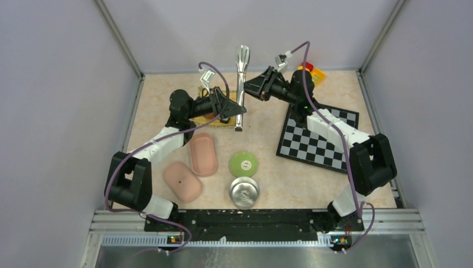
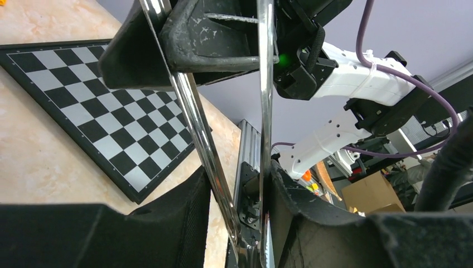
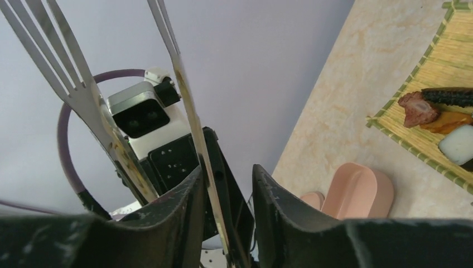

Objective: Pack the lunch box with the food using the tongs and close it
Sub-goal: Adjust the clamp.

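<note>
Left hand [image 2: 240,170] is seen closed around both arms of the tongs [image 2: 265,111], fingers pressed on them. Right hand [image 3: 227,170] is partly open, with one tong arm loose in the gap. Tongs are held in the air between the hands, above the tabletop [image 1: 262,139]. Food [image 3: 418,109] is seen on the bamboo mat [image 3: 446,50]. The pink lunch box [image 1: 203,154] is open.

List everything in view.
silver metal tongs: one, silver, raised between both grippers
toy food pieces: several, brown, reddish, orange, white, on mat
woven bamboo mat: one, yellow, green-edged, far left-centre
oval lunch box base: one, pink, centre-left, open
oval lunch box lid: one, pink, beside base
round green container: one, green, centre
round metal dish: one, silver, just nearer
checkered board: one, black-white, right
toy blocks: count unclear, red-yellow, far right
left gripper: one, black, shut on tongs
right gripper: one, black, open around tongs
</note>
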Motion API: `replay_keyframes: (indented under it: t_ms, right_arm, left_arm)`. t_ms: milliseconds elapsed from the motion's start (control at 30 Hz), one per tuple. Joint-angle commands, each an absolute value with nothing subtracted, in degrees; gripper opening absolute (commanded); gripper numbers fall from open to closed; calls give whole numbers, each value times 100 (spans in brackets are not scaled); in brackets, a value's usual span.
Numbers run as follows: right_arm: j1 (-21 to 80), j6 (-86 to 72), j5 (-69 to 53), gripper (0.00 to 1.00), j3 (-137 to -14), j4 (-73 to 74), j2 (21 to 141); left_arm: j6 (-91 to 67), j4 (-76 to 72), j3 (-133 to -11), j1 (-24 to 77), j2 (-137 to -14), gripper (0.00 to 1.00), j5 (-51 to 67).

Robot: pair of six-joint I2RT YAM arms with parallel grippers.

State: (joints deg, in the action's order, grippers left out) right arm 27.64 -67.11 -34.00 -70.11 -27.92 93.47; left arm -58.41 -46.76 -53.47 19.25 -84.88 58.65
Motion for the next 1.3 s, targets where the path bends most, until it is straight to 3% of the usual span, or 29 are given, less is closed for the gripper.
replay_keyframes:
  t_ms: [0,167,300,433,600,767,833,1033,1200,1267]
  right_arm:
    - [2735,-6478,-3487,39,-7155,-2855,9176]
    - [2674,-6308,-3528,52,-7377,-2801,9341]
    - [2667,-5917,-3650,53,-7575,-2568,9405]
    - [2618,-5434,-3642,38,-7585,-2291,9309]
    - [2523,-5005,-3705,30,-7630,-2034,9238]
    - [2524,-4919,-3759,0,-7804,-1956,9312]
    - [2518,-5018,-3774,0,-7820,-2002,9356]
    - [2523,-5457,-3292,0,-7689,-2077,9259]
    - [2549,-6245,-3035,0,-7673,-2304,9391]
    - [2569,-6409,-2944,0,-7634,-2350,9405]
  left_arm:
    - [-5548,-4947,-5516,1941,-8176,40,5926]
    - [-5401,-4614,-5624,1949,-8217,32,6112]
    - [-5371,-4285,-5783,1949,-8299,31,6348]
    - [-5119,-3891,-5804,1949,-8272,31,6418]
    - [-4788,-3302,-5972,1950,-8317,27,6550]
    - [-4661,-3024,-6166,1951,-8420,27,6604]
    - [-4661,-3028,-6224,1945,-8426,30,6580]
    - [-4993,-3567,-6090,1950,-8327,59,6060]
    - [-6007,-4747,-5929,1945,-8607,63,5892]
    - [-6452,-5424,-5875,1937,-8725,69,5826]
